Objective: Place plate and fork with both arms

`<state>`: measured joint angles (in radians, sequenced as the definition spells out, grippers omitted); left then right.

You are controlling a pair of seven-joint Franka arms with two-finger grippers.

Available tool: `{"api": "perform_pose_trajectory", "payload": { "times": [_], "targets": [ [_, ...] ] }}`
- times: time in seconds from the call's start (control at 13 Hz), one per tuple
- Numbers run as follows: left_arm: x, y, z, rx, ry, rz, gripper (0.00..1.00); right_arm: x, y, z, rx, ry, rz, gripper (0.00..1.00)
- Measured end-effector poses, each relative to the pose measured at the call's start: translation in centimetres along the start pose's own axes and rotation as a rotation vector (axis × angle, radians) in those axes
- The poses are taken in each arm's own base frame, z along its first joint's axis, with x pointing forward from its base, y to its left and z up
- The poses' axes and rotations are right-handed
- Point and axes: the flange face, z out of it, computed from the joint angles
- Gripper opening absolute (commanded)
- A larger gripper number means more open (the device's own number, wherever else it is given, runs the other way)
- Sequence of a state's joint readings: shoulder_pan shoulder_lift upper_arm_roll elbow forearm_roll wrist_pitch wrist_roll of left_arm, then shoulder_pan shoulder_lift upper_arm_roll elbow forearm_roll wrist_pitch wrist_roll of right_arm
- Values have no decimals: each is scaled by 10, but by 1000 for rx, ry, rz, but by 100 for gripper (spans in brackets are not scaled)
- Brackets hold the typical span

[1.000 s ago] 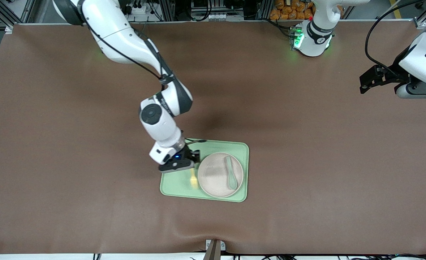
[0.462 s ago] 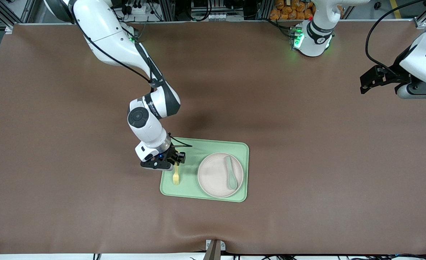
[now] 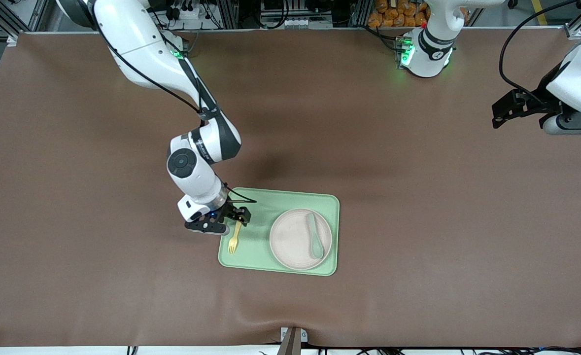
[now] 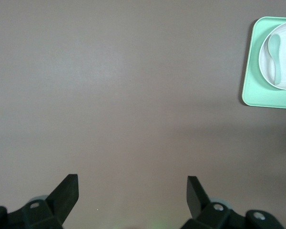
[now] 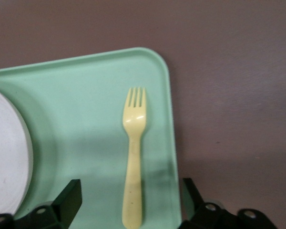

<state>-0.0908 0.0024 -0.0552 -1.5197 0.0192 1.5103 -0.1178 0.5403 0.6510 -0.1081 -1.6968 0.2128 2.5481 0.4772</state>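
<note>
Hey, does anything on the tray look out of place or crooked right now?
Nothing is spilled or damaged. The fork lies slightly slanted on the green tray, near its edge toward the right arm's end. A grey-green spoon lies on the plate.

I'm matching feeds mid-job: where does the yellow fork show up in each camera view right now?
Front view: the fork lies on the green tray, at the tray's edge toward the right arm's end, just under the right claw.
Right wrist view: the fork is mid-picture, near the tray's rim.
Left wrist view: not in it.
Shared landmark: the green tray, in all three views.
</note>
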Motion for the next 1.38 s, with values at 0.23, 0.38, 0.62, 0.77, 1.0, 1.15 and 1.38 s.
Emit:
{"api": "perform_pose_trajectory", "payload": {
  "times": [0.23,0.38,0.62,0.77,1.0,1.15,1.38],
  "targets": [
    [0,-1,0,0,0,-1,100,37,54,-83,-32,-103,-83,100],
    [0,-1,0,0,-1,-2,100,55,102,-154,-26,-156,-146,100],
    [0,-1,0,0,0,-2,100,69,198,-244,-43,-211,-227,100],
    [0,-2,-1,0,2,-3,100,64,254,-302,-91,-230,-258,100],
    [-3,-3,-2,0,2,-4,100,34,272,-374,-126,-245,-251,100],
    [-7,-3,-3,1,2,-5,100,19,272,-396,-134,-261,-156,100],
    [-11,-5,-7,1,9,-7,100,13,261,-399,-148,-267,-76,100]
  ]
}}
